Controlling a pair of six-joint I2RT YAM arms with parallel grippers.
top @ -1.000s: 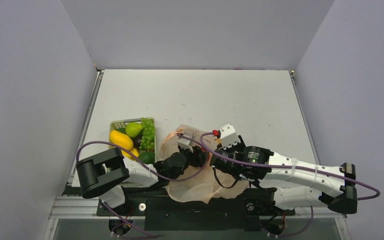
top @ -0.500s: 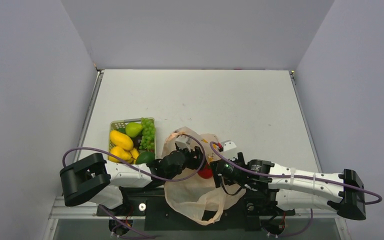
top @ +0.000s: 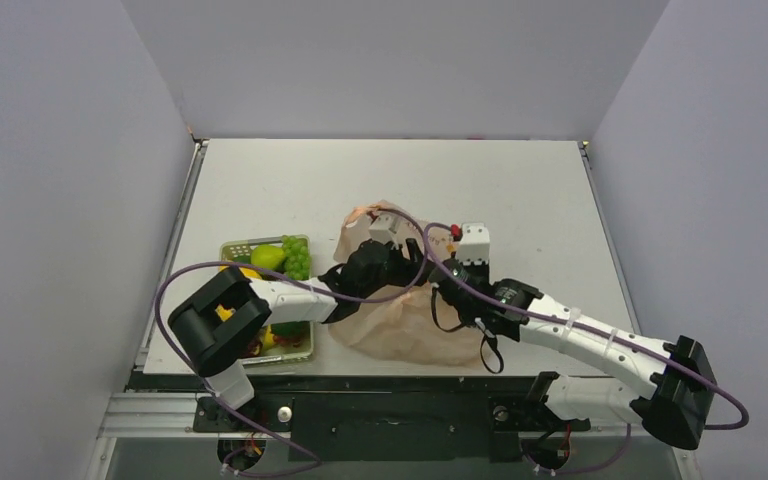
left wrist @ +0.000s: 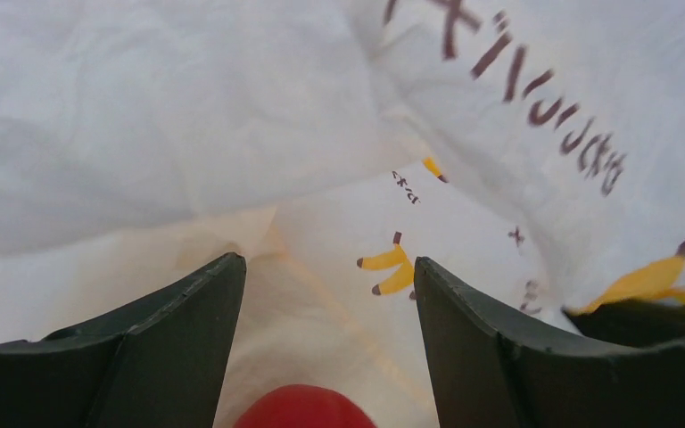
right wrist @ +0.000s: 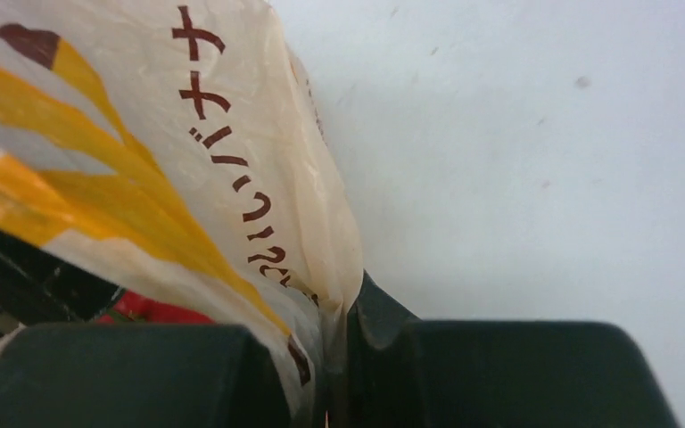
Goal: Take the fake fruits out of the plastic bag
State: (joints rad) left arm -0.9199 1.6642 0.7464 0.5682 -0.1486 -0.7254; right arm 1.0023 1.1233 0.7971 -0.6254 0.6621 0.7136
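The plastic bag (top: 400,325) has come off the table's near edge toward 12 o'clock and lies at 3 o'clock of the green lattice basket (top: 240,243). The right gripper (right wrist: 334,330) pinches its thin, slippery film. The left gripper (left wrist: 328,263) gapes inside over a red fruit (left wrist: 301,406) (light, hard, glossy), best taken across its middle.

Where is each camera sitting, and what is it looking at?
Top external: above and behind, looking down at the white table, light green lattice plastic basket and peach translucent plastic bag; the left arm and right arm show.
Left wrist: on the left arm, facing into the bag; its open left end effector frames a glossy red fake fruit.
Right wrist: on the right arm, looking across the table; the right end effector pinches the bag's edge.
Shared: all three show the bag.
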